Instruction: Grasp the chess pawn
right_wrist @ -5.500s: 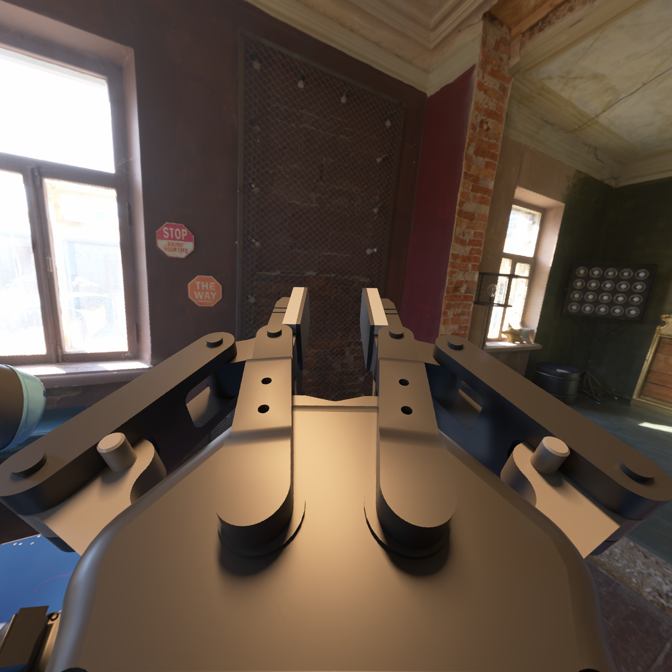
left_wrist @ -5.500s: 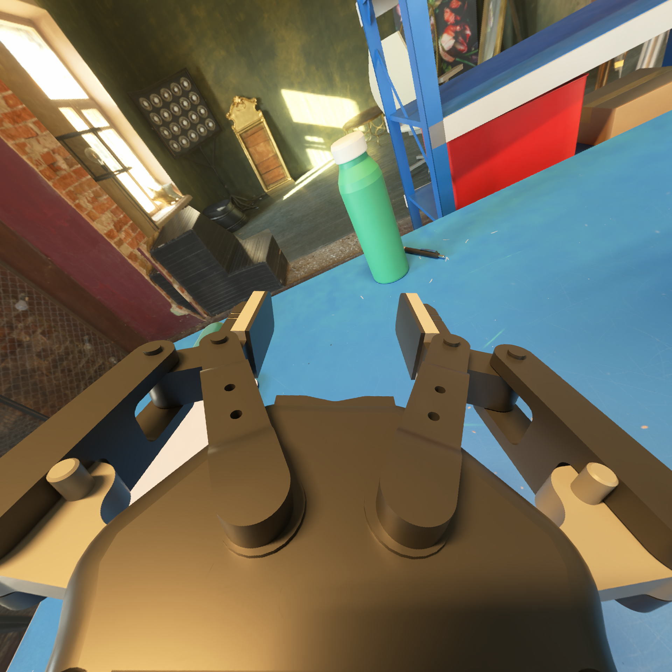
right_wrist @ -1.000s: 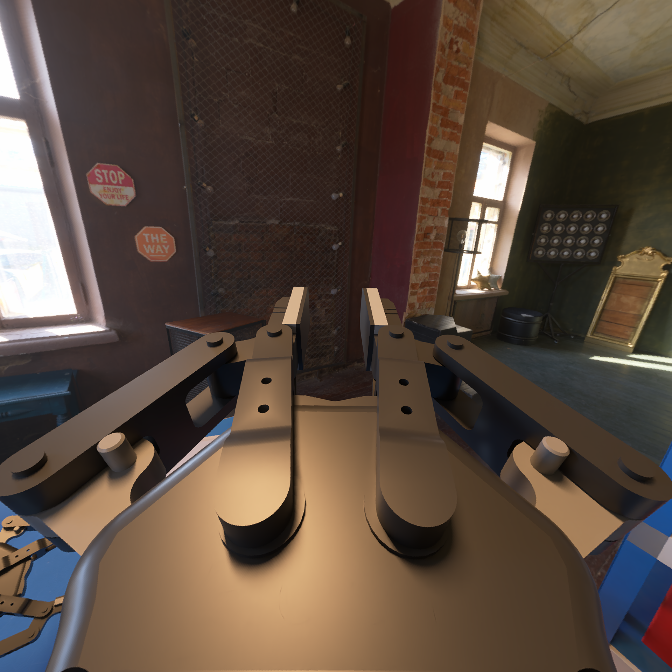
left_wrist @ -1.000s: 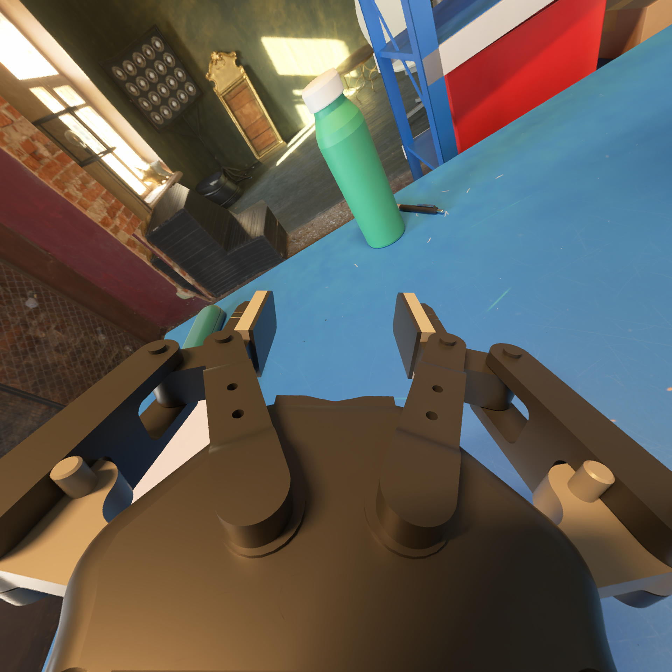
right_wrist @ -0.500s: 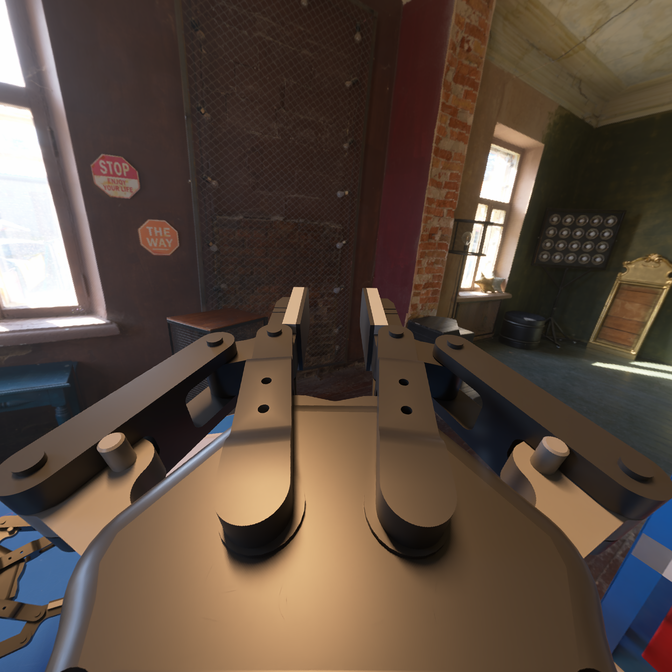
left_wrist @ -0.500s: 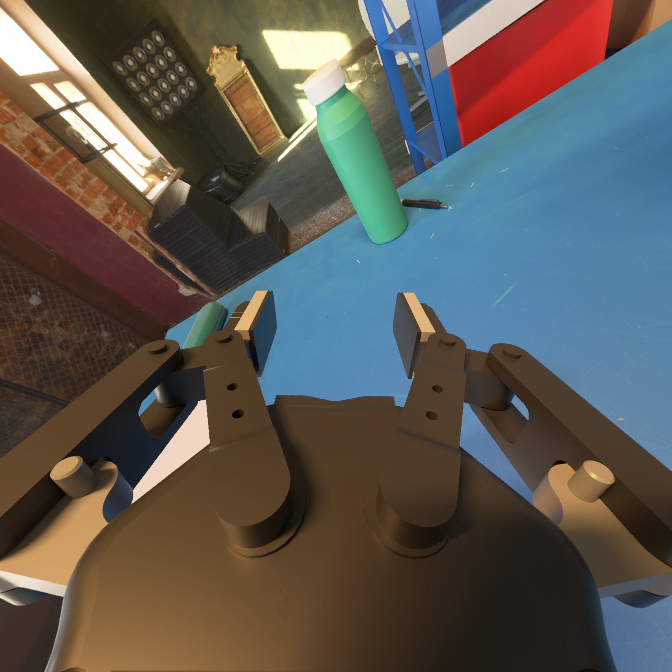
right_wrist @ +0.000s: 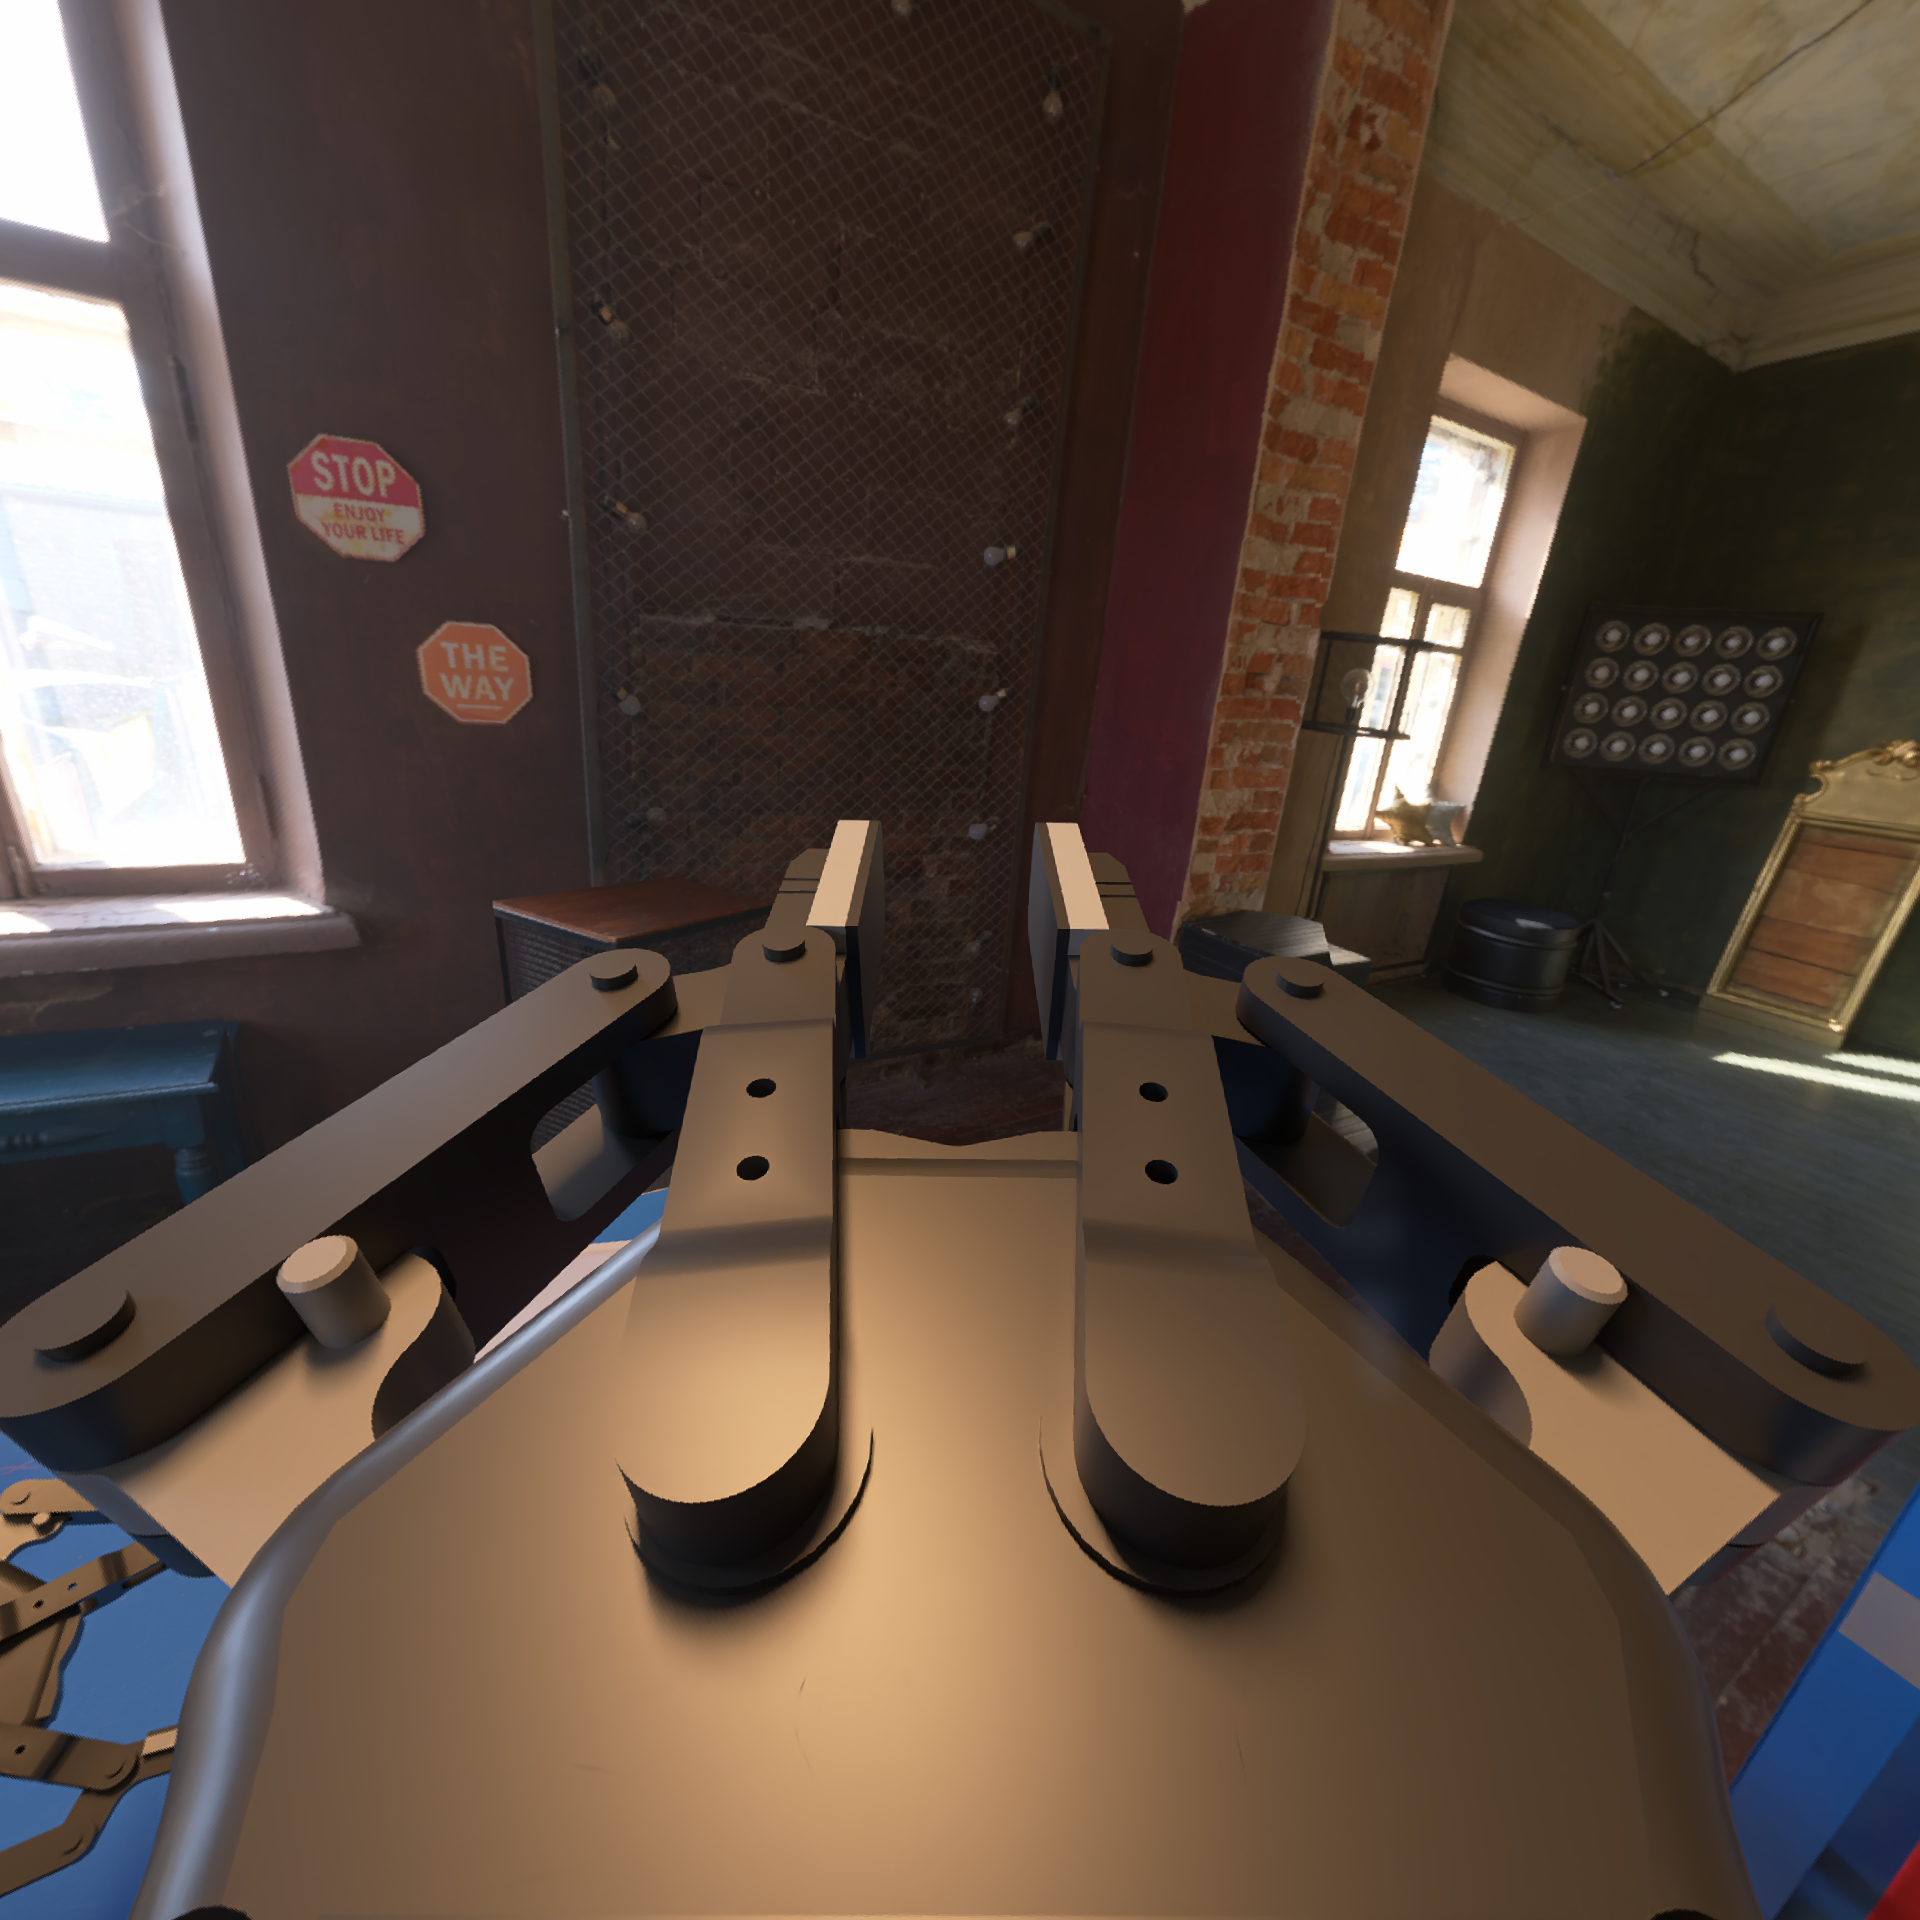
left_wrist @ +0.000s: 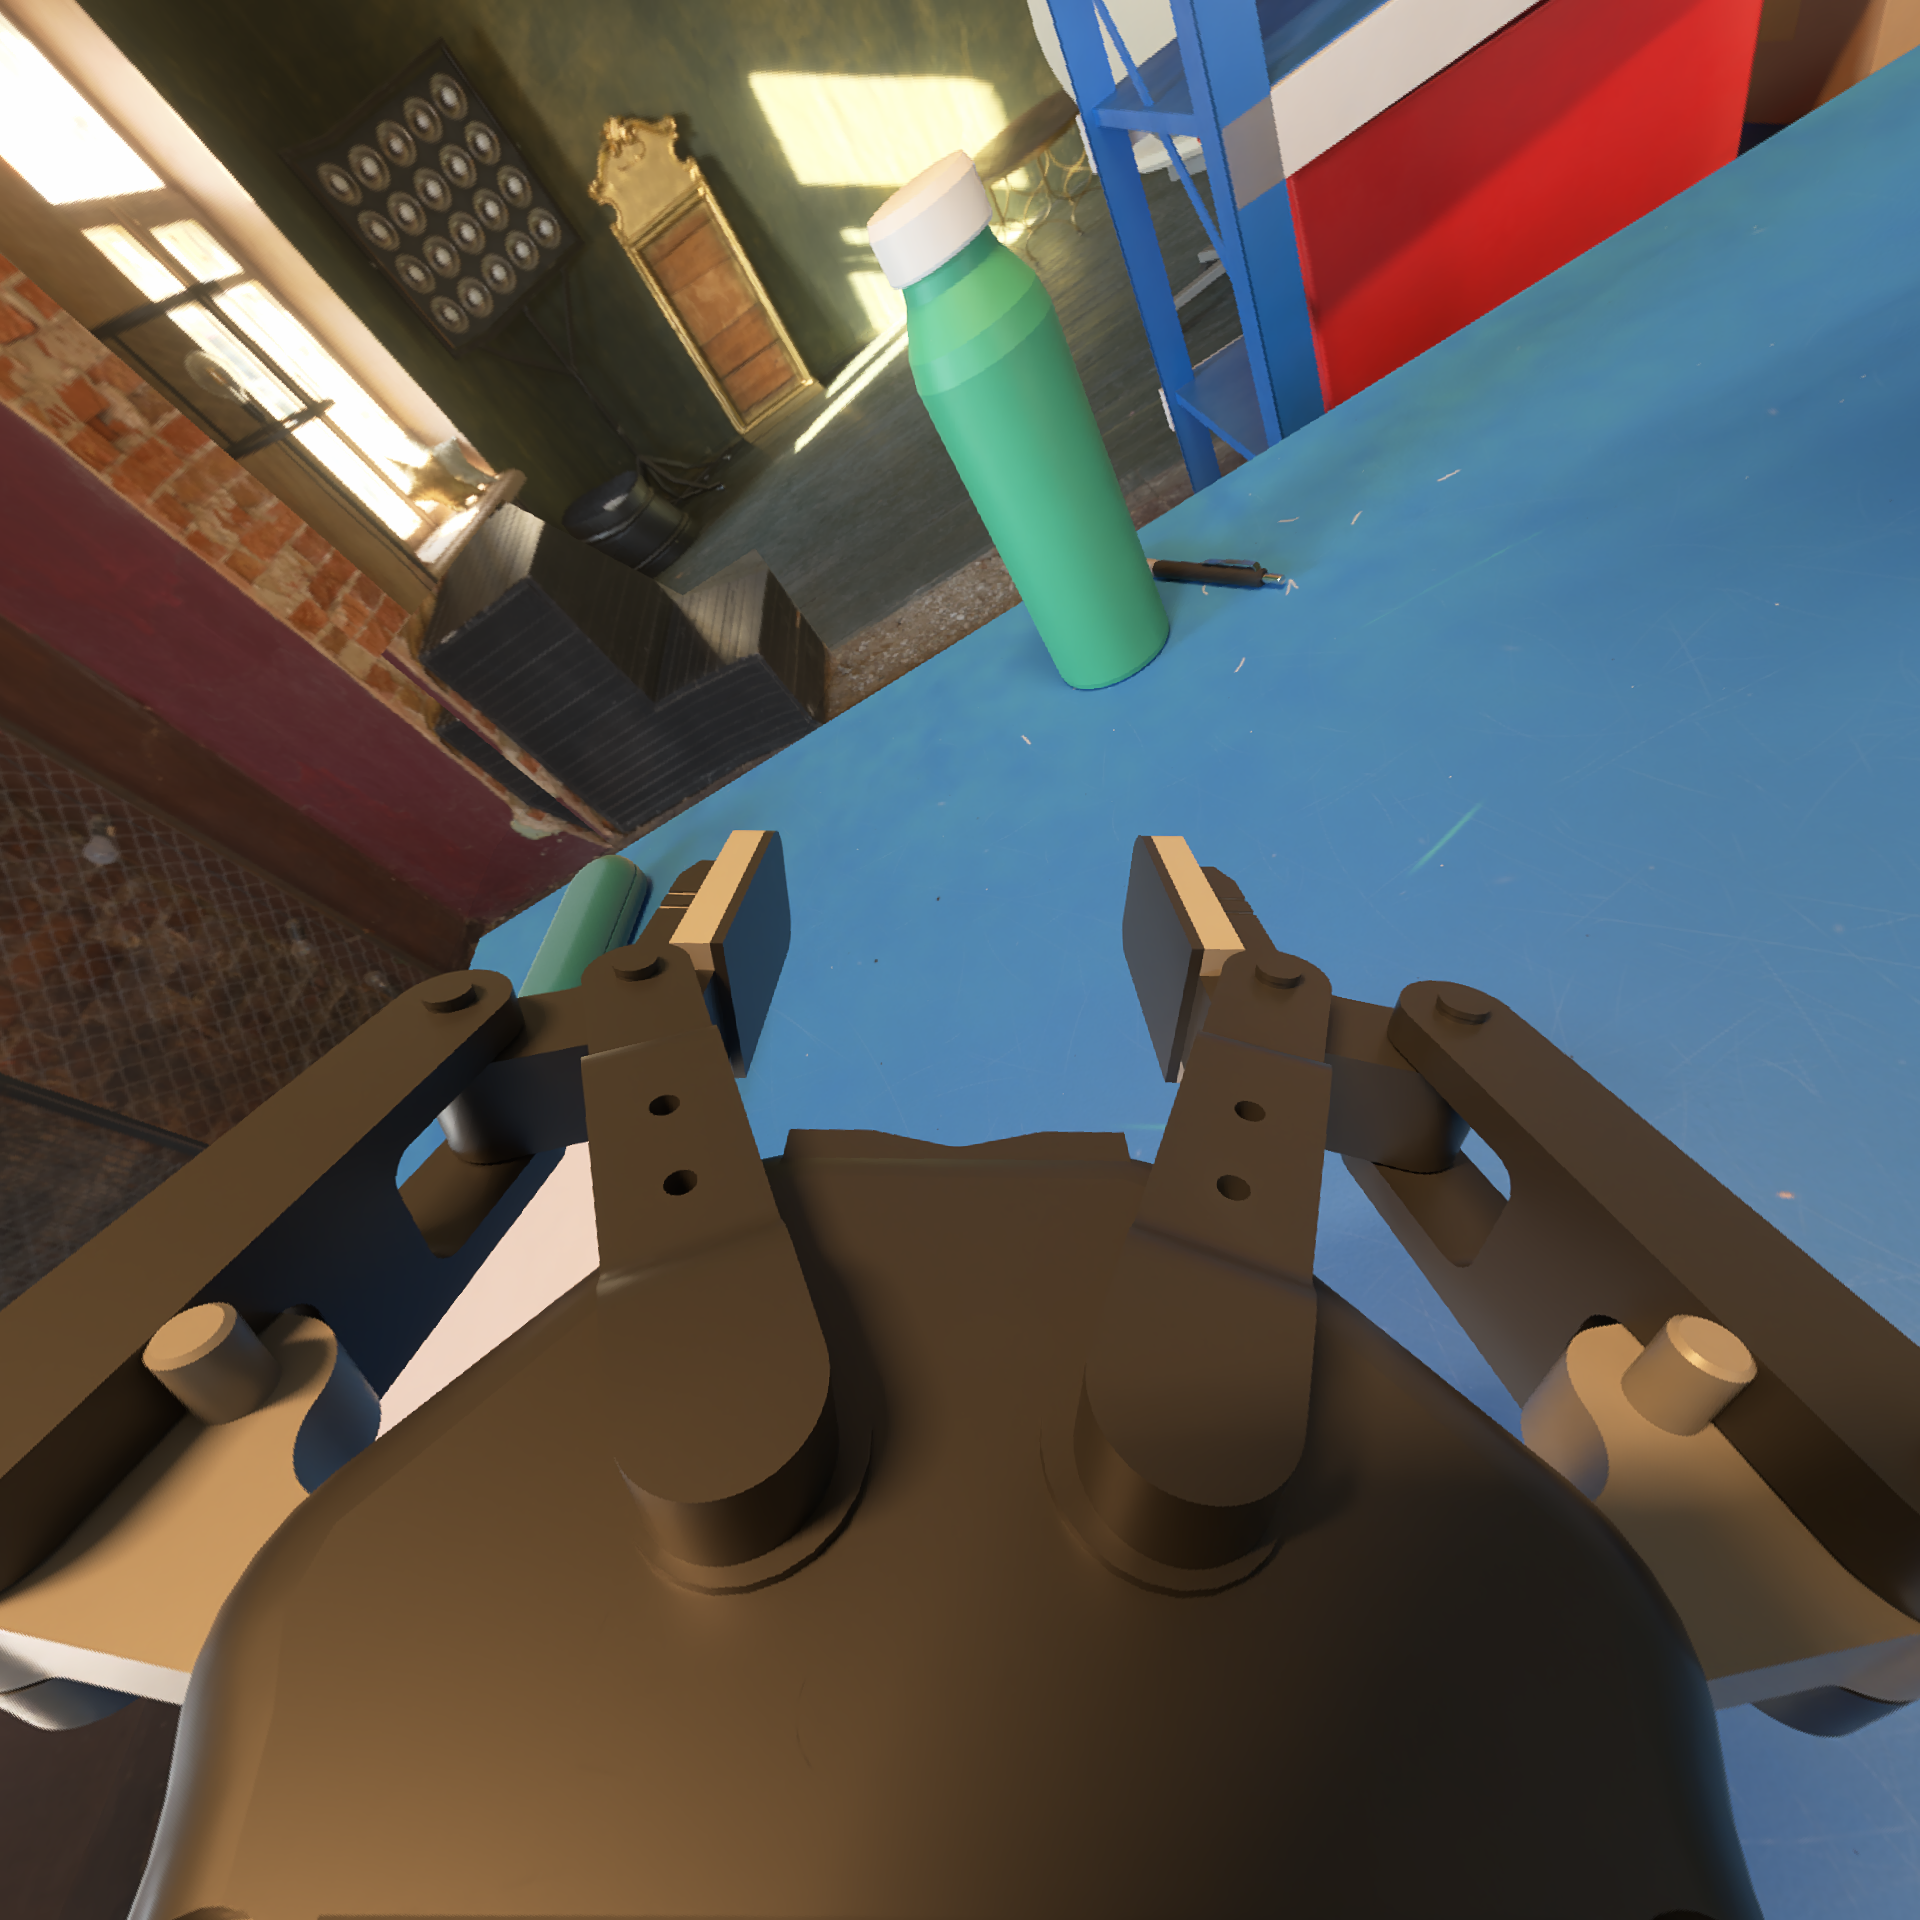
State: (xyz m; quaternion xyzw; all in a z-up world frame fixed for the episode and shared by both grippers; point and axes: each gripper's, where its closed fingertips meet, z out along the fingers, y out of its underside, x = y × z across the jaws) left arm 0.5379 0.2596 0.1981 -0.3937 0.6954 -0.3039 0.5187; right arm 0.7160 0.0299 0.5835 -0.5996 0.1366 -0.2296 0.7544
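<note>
No chess pawn shows in either view. My left gripper [left_wrist: 951,894] is open and empty, tilted down over the blue table [left_wrist: 1455,831]. My right gripper [right_wrist: 956,883] points level at a mesh-covered wall, above the table. Its fingers stand a narrow gap apart with nothing between them. Part of the other gripper's linkage [right_wrist: 52,1621] shows at the lower left of the right wrist view.
A green bottle with a white cap [left_wrist: 1023,447] stands near the table's far edge, with a dark pen [left_wrist: 1210,571] lying beside it. A green cylinder [left_wrist: 582,920] lies by the table corner behind my left finger. A blue rack with a red panel [left_wrist: 1507,208] stands at the back right.
Over the last second both views shift only slightly; the wall signs drift a little to the right in the right wrist view. Neither gripper's finger gap has changed.
</note>
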